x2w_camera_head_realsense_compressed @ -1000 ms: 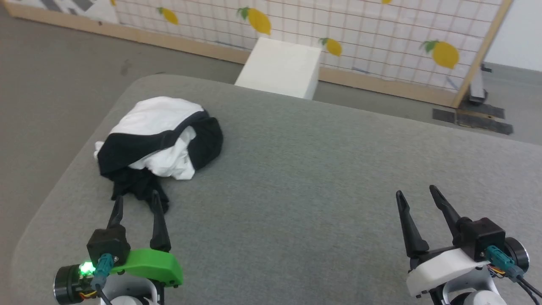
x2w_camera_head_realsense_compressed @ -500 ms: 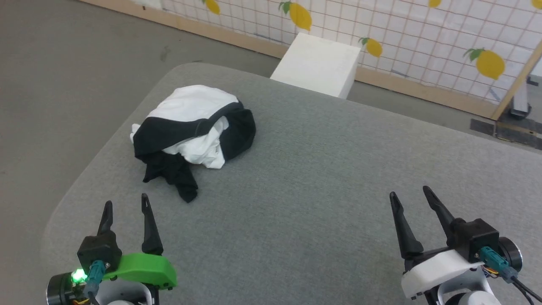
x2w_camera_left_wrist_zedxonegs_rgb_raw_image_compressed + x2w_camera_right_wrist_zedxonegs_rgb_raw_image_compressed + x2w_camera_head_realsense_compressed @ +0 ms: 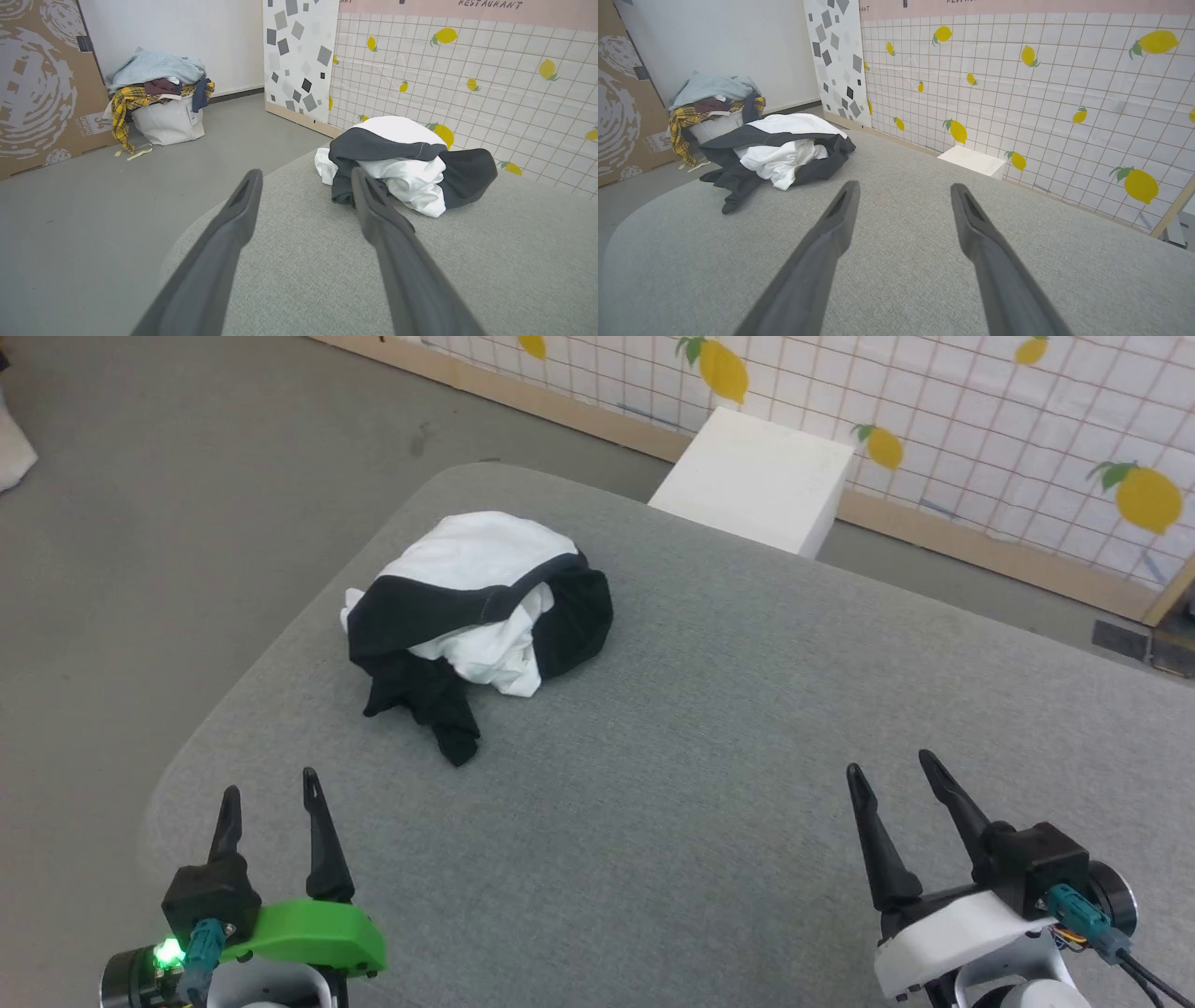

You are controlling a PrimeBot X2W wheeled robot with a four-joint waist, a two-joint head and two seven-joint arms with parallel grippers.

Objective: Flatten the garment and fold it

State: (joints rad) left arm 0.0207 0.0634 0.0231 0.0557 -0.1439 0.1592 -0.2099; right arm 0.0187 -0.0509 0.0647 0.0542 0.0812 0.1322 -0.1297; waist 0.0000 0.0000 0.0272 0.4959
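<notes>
1. Garment (image 3: 481, 607) first: it lies crumpled in a heap on the grey padded worktop (image 3: 709, 775), towards the far left corner as the robot faces it. The white body is bunched up, with black sleeve cloth draped over and around it.
2. One black end trails out of the heap on the robot's side and lies flat on the worktop.
3. The left hand (image 3: 269, 782) is over the near left corner, its two dark fingers spread wide with nothing between them. It points past the left of the trailing black end and is clear of it.
4. The right hand (image 3: 888, 761) is at the near right, fingers just as wide and empty, well apart from the garment, with bare grey cloth ahead of it.
5. Past the far edge a white box (image 3: 756, 481) stands on the floor against a gridded screen (image 3: 990, 420) printed with lemons.
6. In the left wrist view, a pale basket (image 3: 168, 123) heaped with mixed clothes stands on the floor beside a big cardboard sheet (image 3: 37, 84), beyond the worktop's left side.
</notes>
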